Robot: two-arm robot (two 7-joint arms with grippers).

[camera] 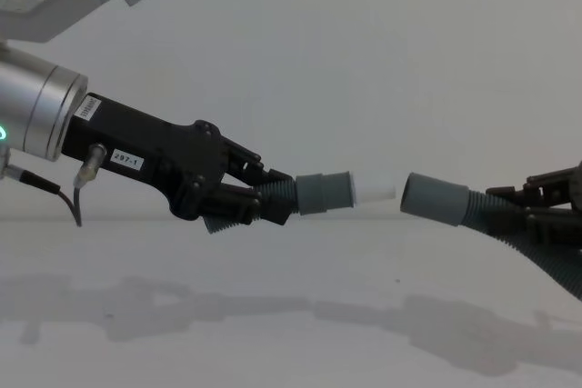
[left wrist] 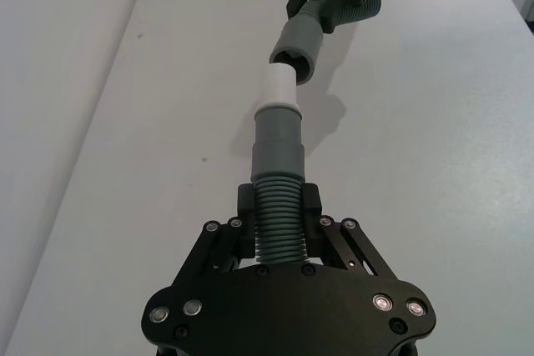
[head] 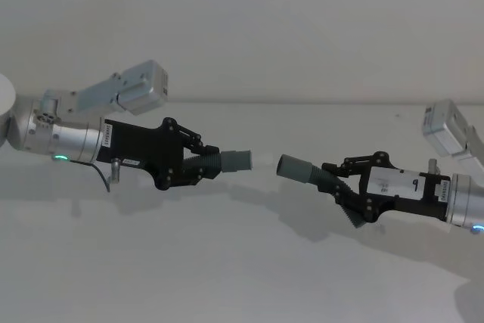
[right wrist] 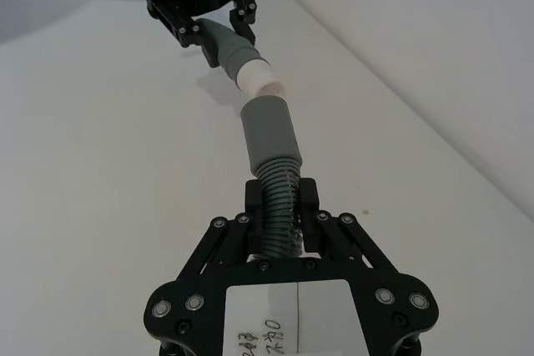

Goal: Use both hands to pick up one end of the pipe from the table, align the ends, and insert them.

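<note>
Both pipe pieces hang in the air above the white table (head: 227, 262). My left gripper (head: 208, 163) is shut on the ribbed part of the shorter piece (left wrist: 278, 231). Its grey cuff (camera: 323, 193) and pale tip (camera: 375, 192) point right. My right gripper (head: 336, 181) is shut on the ribs of the longer piece (right wrist: 282, 206), whose wide socket cuff (camera: 435, 198) points left. In the chest view the two ends face each other nearly in line, with a small gap between the tip and the socket. In the left wrist view the pale tip (left wrist: 279, 89) sits just before the socket mouth (left wrist: 300, 43).
The white table (camera: 273, 343) lies bare beneath both arms and carries their shadows. A plain pale wall (head: 302, 20) stands behind. A thin black cable (camera: 73, 197) hangs from the left wrist.
</note>
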